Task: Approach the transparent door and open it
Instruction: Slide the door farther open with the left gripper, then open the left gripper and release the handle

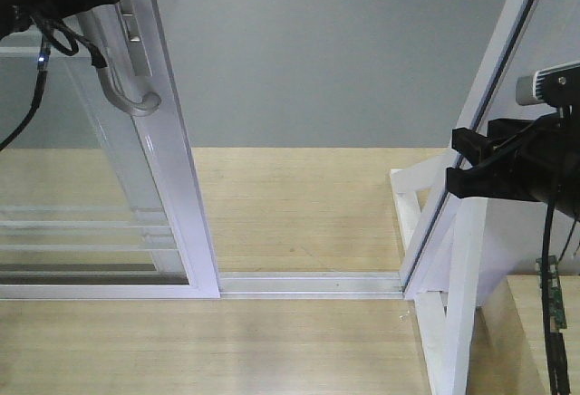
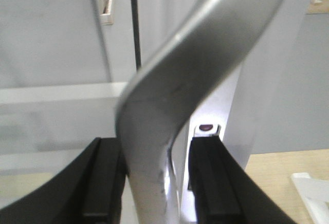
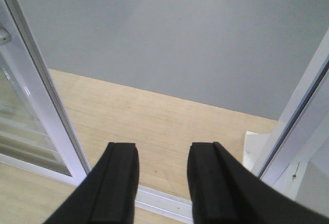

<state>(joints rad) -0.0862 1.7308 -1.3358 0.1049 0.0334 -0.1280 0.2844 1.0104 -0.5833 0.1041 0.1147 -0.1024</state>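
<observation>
The transparent door (image 1: 100, 187) stands at the left of the front view: clear glass in a glossy white metal frame, with thin white horizontal bars low in the pane. Its right stile slants down to a white floor track (image 1: 308, 283) that crosses to a second white-framed panel (image 1: 485, 114) at the right. Between the 2 the opening shows pale wood-grain flooring (image 1: 299, 205) and a flat grey wall (image 1: 335, 51) behind.

The handle (image 1: 122, 73), a curved bar of smooth brushed grey metal, sits high on the door's stile. The left gripper (image 2: 154, 183) straddles it: in the left wrist view the bar (image 2: 169, 111) runs between the 2 matte black fingers (image 2: 103, 183), which sit close on either side; firm contact cannot be confirmed.

The right gripper (image 3: 162, 183) hangs in front of the right panel's frame, its black ribbed-edged fingers (image 3: 115, 183) parted with nothing between them.

A white wooden brace (image 1: 449, 259) stands beside the right panel.

No brand, label or legible writing is visible.
</observation>
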